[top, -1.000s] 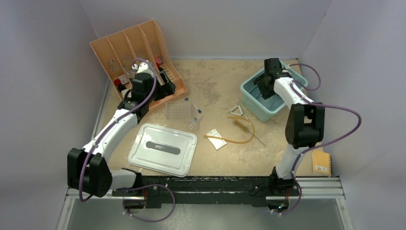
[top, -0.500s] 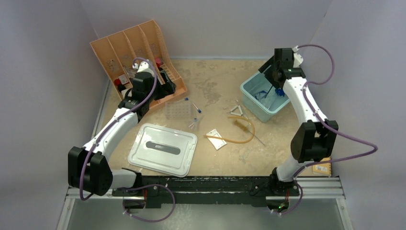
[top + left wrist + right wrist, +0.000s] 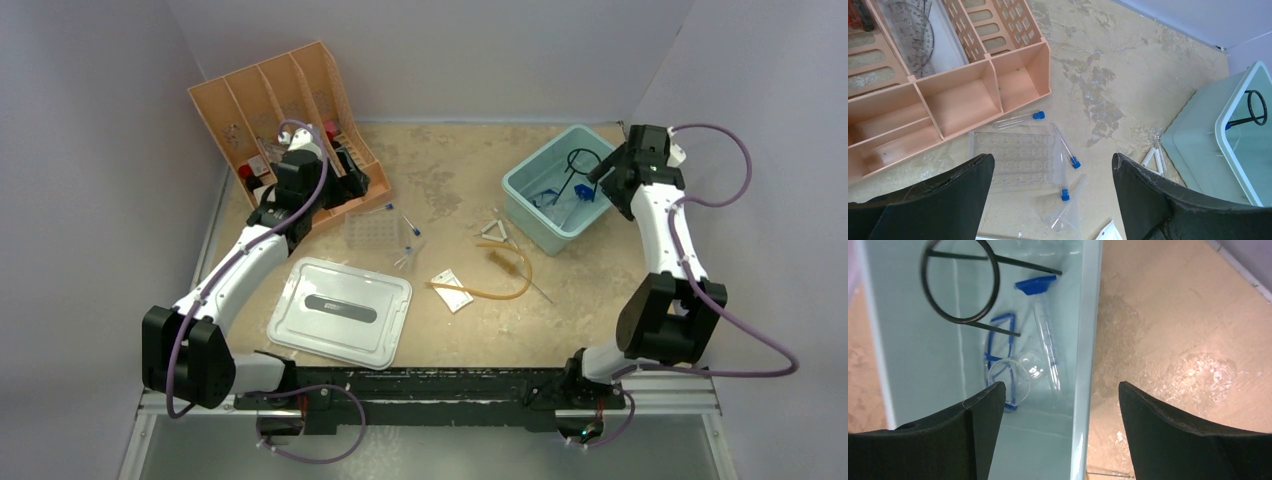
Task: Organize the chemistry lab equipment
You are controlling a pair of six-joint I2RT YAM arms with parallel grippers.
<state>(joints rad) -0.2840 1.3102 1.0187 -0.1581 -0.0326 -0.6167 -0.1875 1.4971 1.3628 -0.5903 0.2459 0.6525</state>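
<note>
Both arms reach far: left fingers [image 3: 938,200] spread above the clear tube rack [image 3: 1013,157], right fingers [image 3: 933,440] spread over the teal bin [image 3: 1085,340] wall, partly hiding blue tools [image 3: 988,342].

From my left wrist, the teal bin [image 3: 1198,145] ran off the right edge, and the peach organizer [image 3: 963,95] off the top and left. From my right wrist, the black wire ring [image 3: 963,320] was clipped at the top. From above, the bin's blue tools [image 3: 585,192] were too small to make out.
</note>
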